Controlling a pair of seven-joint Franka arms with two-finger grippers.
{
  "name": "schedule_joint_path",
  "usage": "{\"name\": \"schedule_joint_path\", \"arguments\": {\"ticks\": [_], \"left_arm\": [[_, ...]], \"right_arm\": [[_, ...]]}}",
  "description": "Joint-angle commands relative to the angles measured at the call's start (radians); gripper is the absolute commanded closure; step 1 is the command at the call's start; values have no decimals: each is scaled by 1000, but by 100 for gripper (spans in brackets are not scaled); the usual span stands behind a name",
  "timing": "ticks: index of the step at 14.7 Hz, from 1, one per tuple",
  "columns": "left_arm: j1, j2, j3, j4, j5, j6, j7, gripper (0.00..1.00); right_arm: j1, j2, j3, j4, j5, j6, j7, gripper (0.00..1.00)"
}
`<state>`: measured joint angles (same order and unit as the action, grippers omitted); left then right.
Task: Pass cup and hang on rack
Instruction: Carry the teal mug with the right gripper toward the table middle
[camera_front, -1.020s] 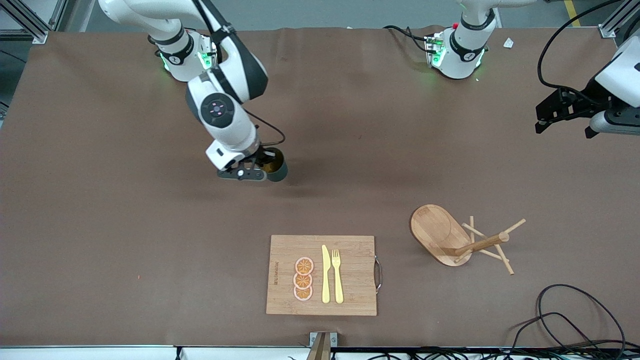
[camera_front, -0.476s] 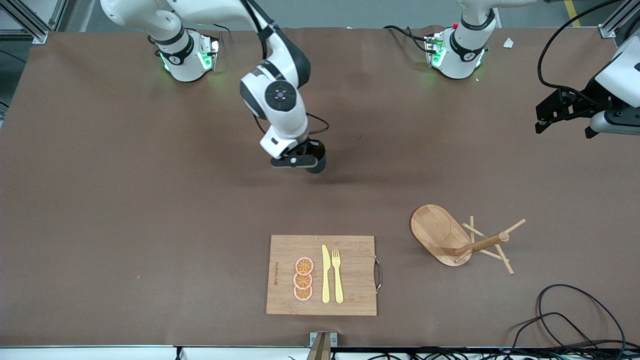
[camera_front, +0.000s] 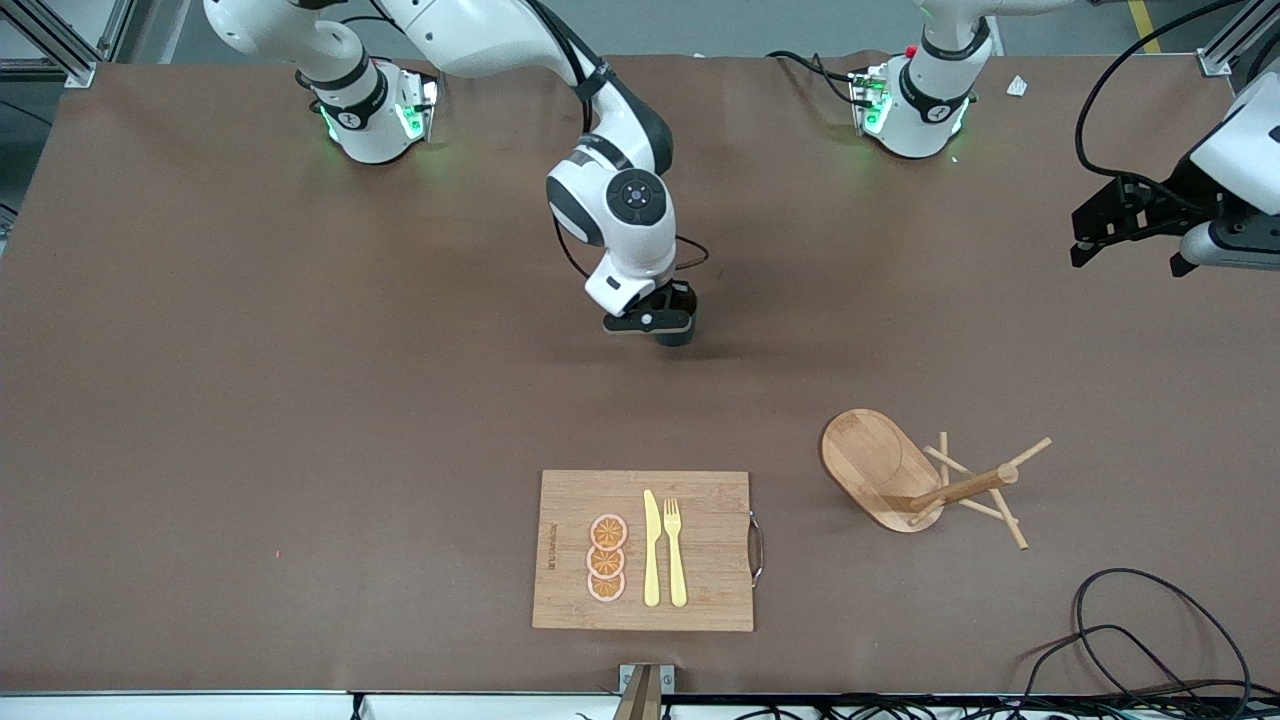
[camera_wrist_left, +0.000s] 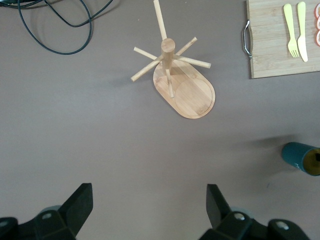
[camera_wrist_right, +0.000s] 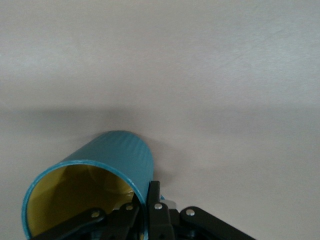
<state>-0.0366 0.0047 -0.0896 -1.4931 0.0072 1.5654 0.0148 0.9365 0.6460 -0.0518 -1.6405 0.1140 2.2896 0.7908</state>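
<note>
My right gripper (camera_front: 668, 322) is shut on the rim of the teal cup (camera_front: 680, 328) and holds it over the middle of the table. In the right wrist view the cup (camera_wrist_right: 107, 167) shows its ribbed side and yellow inside, one finger (camera_wrist_right: 153, 200) outside the wall and one inside. The cup also shows in the left wrist view (camera_wrist_left: 299, 157). The wooden rack (camera_front: 915, 478) stands nearer the front camera, toward the left arm's end, and shows in the left wrist view (camera_wrist_left: 175, 75). My left gripper (camera_front: 1125, 225) is open and waits in the air at the left arm's end.
A bamboo cutting board (camera_front: 640, 500) with a yellow knife, a yellow fork and orange slices lies near the front edge. A black cable (camera_front: 1150, 640) loops at the front corner by the left arm's end.
My right arm has carried the cup sideways toward the left arm's end of the table. The left arm has not moved.
</note>
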Motion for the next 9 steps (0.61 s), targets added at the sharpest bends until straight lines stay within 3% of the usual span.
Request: {"name": "schedule_joint_path", "arguments": {"ticks": [1,2,5,9], "left_arm": [[1,6,-2,19,4,-15,4,0],[3,6,-2,19,4,-15,4,0],[0,8,-2,19,4,-13,2,0],[-20,40,-5,17,2,-15,7,0]], "right_arm": [[16,32,-7,28,4,1,-7,94],[16,32,-7,28,0,1,-37,81],[15,30,-10,28,-7,-2,-57,0],[2,5,-10,31,-14,-56,-90,0]]}}
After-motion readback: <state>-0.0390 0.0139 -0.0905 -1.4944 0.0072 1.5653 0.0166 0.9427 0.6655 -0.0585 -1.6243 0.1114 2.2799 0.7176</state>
